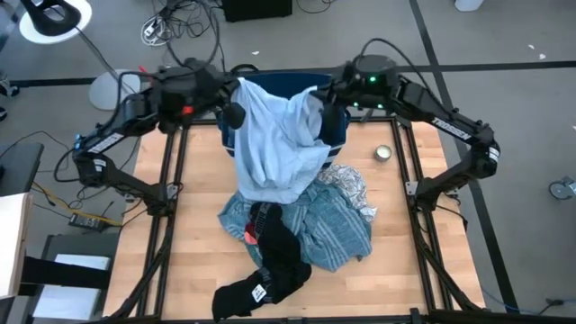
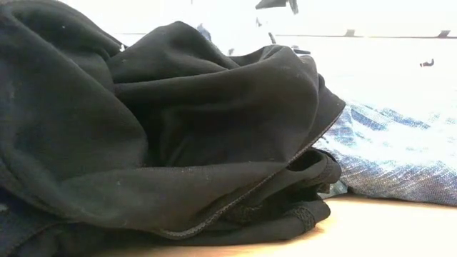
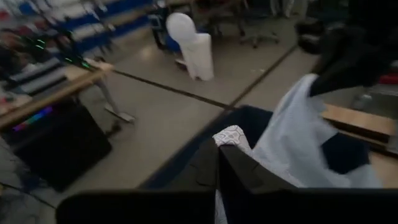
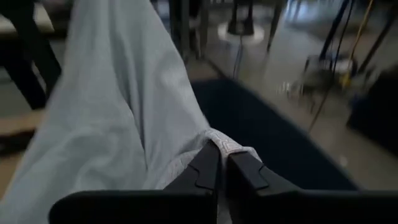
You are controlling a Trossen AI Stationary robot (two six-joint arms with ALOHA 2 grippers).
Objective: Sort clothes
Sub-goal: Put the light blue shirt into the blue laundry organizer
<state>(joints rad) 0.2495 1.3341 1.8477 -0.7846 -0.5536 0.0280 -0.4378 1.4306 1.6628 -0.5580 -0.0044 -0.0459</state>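
Left gripper (image 3: 217, 163): my fingers pressed together on a fold of the shirt (image 1: 274, 144), its patterned inner edge pinched between them. Position: raised over the bin (image 1: 335, 126) at the table's far edge.

Right gripper (image 4: 217, 165): my fingers closed tight on another fold of the same shirt, a hem caught between the tips. Position: also at the far edge, over the bin, facing the left gripper.

Shirt: light blue, strung between my two grippers, hanging down over the bin's front wall onto the pile.

Teal cloth (image 1: 337, 225): striped, spread on the table (image 1: 202, 189) at mid-table, under the shirt's lower end.

Patterned cloth (image 1: 349, 184): white and grey, crumpled just right of the shirt, touching the teal cloth.

Black pieces (image 1: 270, 265): lying across the teal cloth toward the near edge; a small white label shows on one, its writing too small to read.

Red piece (image 1: 249, 235): small, beside the black pieces.

Round metal object (image 1: 383, 153): on the table's right side, apart from the pile.
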